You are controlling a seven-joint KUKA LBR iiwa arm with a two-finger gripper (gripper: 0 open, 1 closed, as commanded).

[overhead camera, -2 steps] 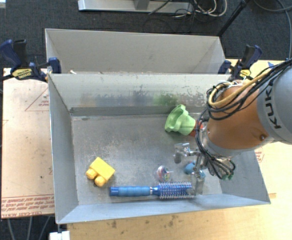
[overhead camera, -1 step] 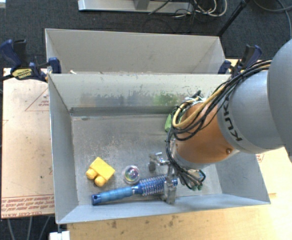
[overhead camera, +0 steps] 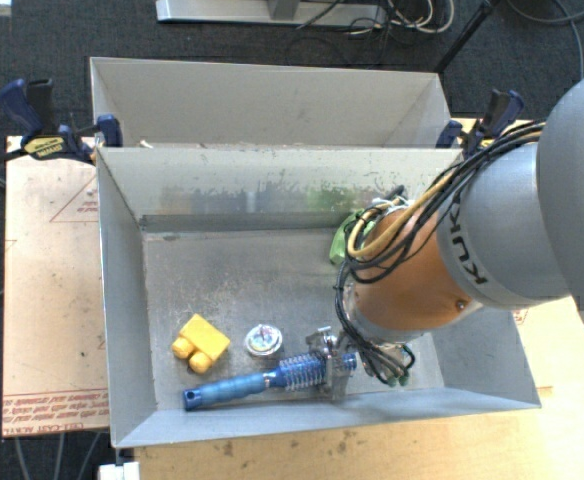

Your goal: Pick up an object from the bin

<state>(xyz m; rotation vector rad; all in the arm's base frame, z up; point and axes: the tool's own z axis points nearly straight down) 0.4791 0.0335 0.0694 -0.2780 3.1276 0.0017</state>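
Object: blue brush-like tool (overhead camera: 237, 388), lying lengthwise on the bin floor just beside the near wall, handle pointing left.
Gripper (overhead camera: 330, 353): low over the tool's ribbed or bristled right end; whether the jaws are open or closed cannot be told.
Handling: probably light and stiff. The smooth round handle may roll or slip, and the ribbed end likely gives a little.
Hold: best taken across the handle, near its middle.
Neighbours: round silver piece (overhead camera: 264, 340) near the tool, yellow block (overhead camera: 200, 343) further left, neither touching it.
Edges: the near wall of the bin (overhead camera: 122, 298) crowds one side of the tool.
Open room: bare floor toward the far wall.
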